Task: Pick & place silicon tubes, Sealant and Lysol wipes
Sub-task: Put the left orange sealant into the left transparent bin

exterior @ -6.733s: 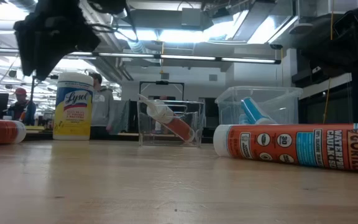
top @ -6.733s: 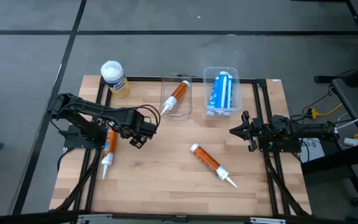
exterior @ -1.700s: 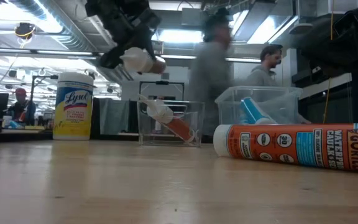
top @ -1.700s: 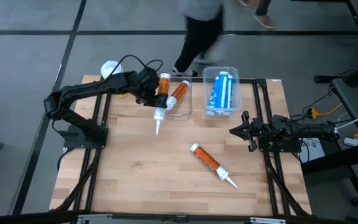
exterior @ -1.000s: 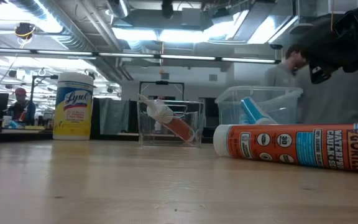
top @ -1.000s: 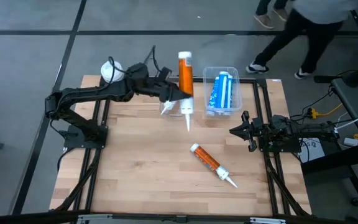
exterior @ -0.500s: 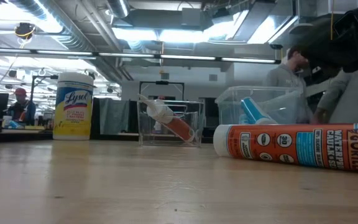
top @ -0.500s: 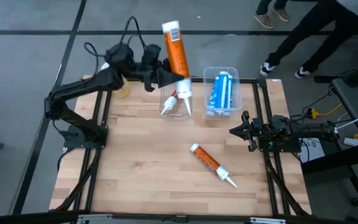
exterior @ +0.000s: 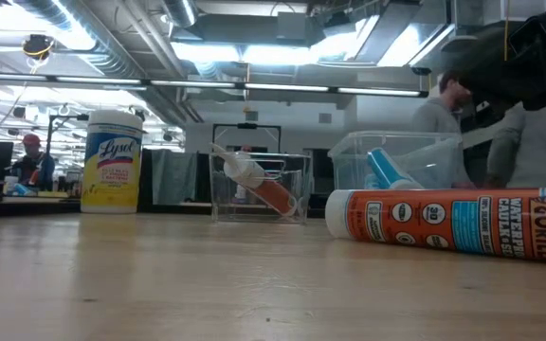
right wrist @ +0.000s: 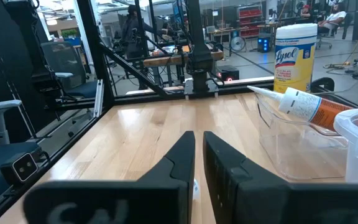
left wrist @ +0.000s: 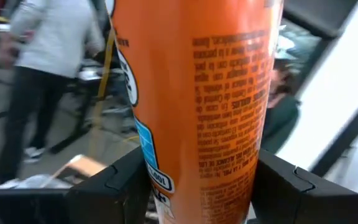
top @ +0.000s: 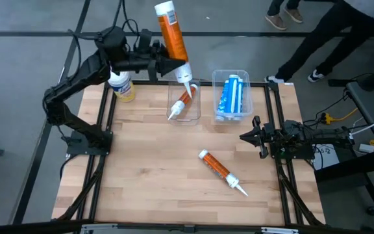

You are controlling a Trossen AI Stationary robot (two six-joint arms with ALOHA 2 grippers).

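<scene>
The left gripper (top: pixel 163 64) is holding an orange sealant tube (top: pixel 171 36) by its lower body, high above the far edge of the table (top: pixel 174 175), its fingers (left wrist: pixel 114 186) clamped on either side of the cylinder. The tube is tilted, white nozzle pointing down toward the left clear bin (top: pixel 184 101), which is standing at the far edge near the middle and already holding another orange tube (top: pixel 184 100) leaning diagonally. The step in hand looks like delivering this tube into that bin; the next move probably calls for lowering the nozzle inside the walls and releasing without knocking the light bin.

The right gripper (top: pixel 247 137) is waiting near the right edge of the table, fingers (right wrist: pixel 179 158) almost shut and holding nothing.

The Lysol wipes (top: pixel 120 84) are standing upright at the far left corner of the table, partly hidden under the left arm in the high view; the low view shows a squat canister with a yellow printed label and a rounded white lid (exterior: pixel 112 120). It is not yet moved.

A third orange tube (top: pixel 221 171) is lying on the bare wood right of the table's centre, a glossy printed cylinder with a tapered white nozzle, looking liable to roll if nudged. The right clear bin (top: pixel 232 96), thin rigid plastic with rounded corners, is holding blue-and-white tubes (top: pixel 230 94). The table is pale, smooth plank wood with a black frame.

People (top: pixel 323 32) are standing beyond the far right corner.
</scene>
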